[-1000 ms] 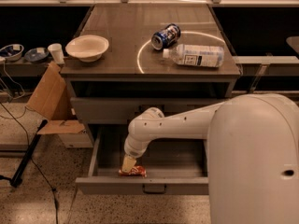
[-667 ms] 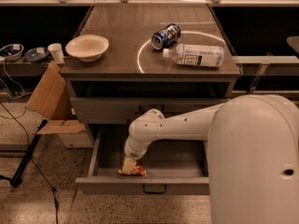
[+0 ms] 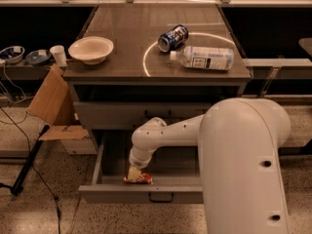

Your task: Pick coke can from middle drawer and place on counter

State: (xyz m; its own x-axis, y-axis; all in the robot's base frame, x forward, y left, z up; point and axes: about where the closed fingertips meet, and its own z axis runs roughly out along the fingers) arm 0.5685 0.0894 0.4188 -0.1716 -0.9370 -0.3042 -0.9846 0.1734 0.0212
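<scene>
The middle drawer [image 3: 112, 193] is pulled open at the bottom of the grey cabinet. The red coke can [image 3: 140, 179] lies on its side inside the drawer near the front left. My white arm reaches down into the drawer and the gripper [image 3: 133, 173] sits right on top of the can's left end. The counter [image 3: 122, 38] is above, marked with a thin white circle line.
On the counter stand a cream bowl [image 3: 90, 49], a blue-and-white can [image 3: 172, 37] on its side and a clear plastic bottle [image 3: 202, 58] lying down. A closed drawer front [image 3: 122, 115] is above the open one. A cardboard box [image 3: 51, 106] leans at the cabinet's left.
</scene>
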